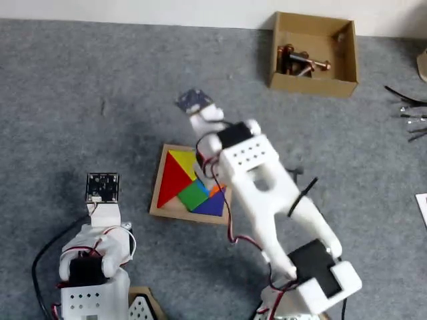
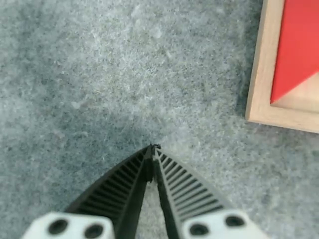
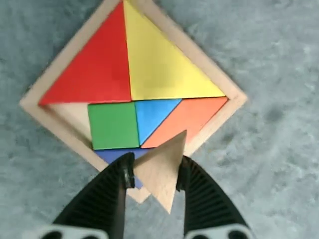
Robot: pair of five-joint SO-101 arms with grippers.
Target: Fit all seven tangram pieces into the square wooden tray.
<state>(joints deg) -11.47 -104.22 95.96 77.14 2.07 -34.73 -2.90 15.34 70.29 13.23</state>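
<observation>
Six coloured pieces [image 3: 159,64] are seated in the tray [image 3: 67,57] on the bench [image 1: 80,87]. The seventh, a plain wooden triangle [image 3: 159,172], is pinched by the right arm's fingers [image 3: 117,191] over the tray's edge. One triangular gap [image 3: 70,114] beside the green square [image 3: 113,124] is left unfilled. The left arm's fingers [image 2: 119,194] are pressed together beside the tray.

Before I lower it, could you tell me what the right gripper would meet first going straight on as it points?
The right gripper, shut on a wooden triangle, points down at the tray. The triangle would likely touch first, on the dark blue piece or the orange piece; height is unclear.
</observation>
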